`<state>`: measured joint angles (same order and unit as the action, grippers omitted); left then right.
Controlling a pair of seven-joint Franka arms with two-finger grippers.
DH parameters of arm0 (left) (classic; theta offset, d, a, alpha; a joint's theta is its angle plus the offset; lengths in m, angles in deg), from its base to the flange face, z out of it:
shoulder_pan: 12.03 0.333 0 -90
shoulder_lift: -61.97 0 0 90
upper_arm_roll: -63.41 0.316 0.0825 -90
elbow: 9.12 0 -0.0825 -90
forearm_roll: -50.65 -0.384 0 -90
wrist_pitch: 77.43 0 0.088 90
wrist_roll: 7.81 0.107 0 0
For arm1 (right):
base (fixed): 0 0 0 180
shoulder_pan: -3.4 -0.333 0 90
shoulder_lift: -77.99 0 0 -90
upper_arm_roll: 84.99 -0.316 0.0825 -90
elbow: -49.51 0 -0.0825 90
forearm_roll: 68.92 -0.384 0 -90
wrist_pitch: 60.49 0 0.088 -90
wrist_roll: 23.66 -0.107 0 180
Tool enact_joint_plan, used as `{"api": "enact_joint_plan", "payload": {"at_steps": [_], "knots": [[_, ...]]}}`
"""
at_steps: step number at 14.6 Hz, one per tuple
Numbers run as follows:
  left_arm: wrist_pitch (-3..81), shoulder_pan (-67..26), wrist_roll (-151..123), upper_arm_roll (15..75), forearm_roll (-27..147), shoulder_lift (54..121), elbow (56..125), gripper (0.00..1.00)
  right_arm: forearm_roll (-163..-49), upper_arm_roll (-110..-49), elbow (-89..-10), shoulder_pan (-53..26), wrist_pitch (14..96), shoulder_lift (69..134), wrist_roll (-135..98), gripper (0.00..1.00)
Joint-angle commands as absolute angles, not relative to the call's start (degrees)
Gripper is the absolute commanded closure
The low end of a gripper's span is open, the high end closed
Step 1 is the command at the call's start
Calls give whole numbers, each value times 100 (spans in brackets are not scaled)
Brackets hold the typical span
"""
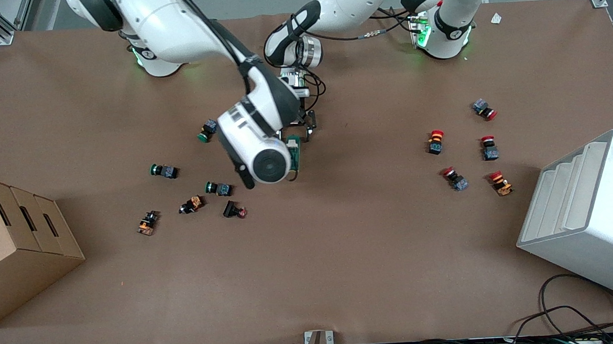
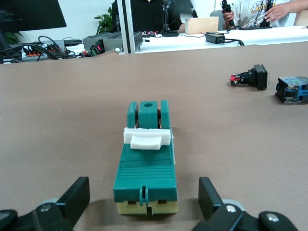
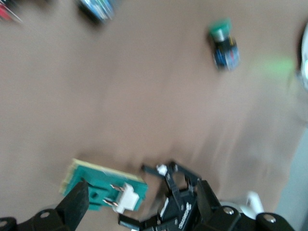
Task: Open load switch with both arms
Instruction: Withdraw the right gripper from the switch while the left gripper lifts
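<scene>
The load switch (image 2: 147, 154) is a dark green block with a white toggle (image 2: 147, 138), lying flat mid-table (image 1: 295, 154). My left gripper (image 2: 144, 199) is low at the table and open. Its fingers (image 2: 77, 197) stand on either side of the switch's end without touching it, and it also shows from the front camera (image 1: 306, 126). My right gripper (image 3: 142, 207) hangs open over the load switch (image 3: 103, 190), one finger (image 3: 74, 204) above the green body. The right arm's wrist (image 1: 264, 161) covers that gripper in the front view.
Green, orange and black push-buttons (image 1: 218, 188) lie scattered toward the right arm's end, near a cardboard box (image 1: 16, 245). Red push-buttons (image 1: 455, 179) lie toward the left arm's end, near a white rack (image 1: 586, 210).
</scene>
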<state>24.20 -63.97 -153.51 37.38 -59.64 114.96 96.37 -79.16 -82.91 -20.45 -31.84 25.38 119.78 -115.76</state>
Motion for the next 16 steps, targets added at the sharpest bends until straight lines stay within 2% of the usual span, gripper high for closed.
{"api": "enact_joint_plan", "payload": {"at_steps": [1, 4, 7, 13, 16], "knots": [[2391, -6415, -15345, 3775, -5983, 11576, 9547, 1, -7044, -8393, -2229, -2729, 2582, 11474, -10116, 0], [2400, -6379, -15354, 3670, -5730, 11400, 9434, 1, -6830, -8393, -2299, -2079, 2968, 11123, -8463, 0], [2417, -6353, -14952, 3442, -4738, 11058, 9082, 1, -6839, -8411, -2334, -1245, 2977, 10798, -6582, 0], [2435, -6038, -13098, 3397, -2374, 10575, 7606, 0, -6813, -8411, -2906, -198, 3294, 9901, -3961, 0], [2496, -5416, -12175, 3388, -1248, 9909, 7411, 0, -6804, -8411, -3160, 260, 3267, 9506, -2836, 0]]}}
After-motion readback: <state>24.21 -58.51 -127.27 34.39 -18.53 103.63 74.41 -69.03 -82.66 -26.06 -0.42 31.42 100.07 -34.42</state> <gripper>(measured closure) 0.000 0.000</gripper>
